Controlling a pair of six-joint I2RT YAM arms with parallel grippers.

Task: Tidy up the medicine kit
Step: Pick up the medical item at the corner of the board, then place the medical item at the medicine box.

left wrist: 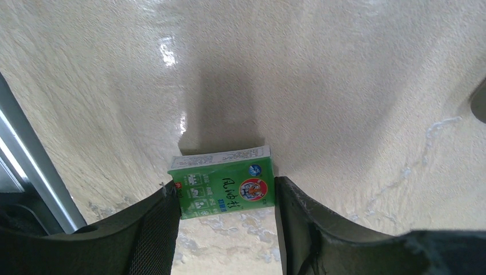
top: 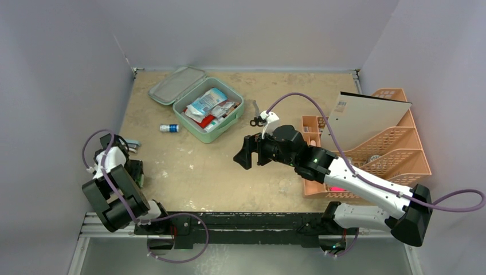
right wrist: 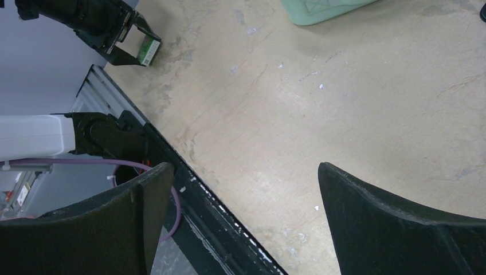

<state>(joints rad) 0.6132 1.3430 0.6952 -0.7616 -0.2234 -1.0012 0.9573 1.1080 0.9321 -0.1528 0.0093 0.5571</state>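
Note:
The mint-green medicine kit (top: 229,123) lies open at the back left, its lid (top: 176,85) flat behind it, with several packets inside. Its corner shows in the right wrist view (right wrist: 321,8). My left gripper (left wrist: 226,197) is shut on a small green box (left wrist: 223,186) with a tiger logo, low at the table's near left; it also shows in the top view (top: 136,172). My right gripper (top: 243,153) is open and empty above the table's middle, and its jaws stand wide apart in the right wrist view (right wrist: 243,177).
A small white and blue bottle (top: 169,128) lies left of the kit. Black scissors (top: 258,120) lie to its right. A peach lattice rack (top: 401,154) holding a white board (top: 367,117) stands at the right. A small flat item (top: 133,144) lies near the left wall.

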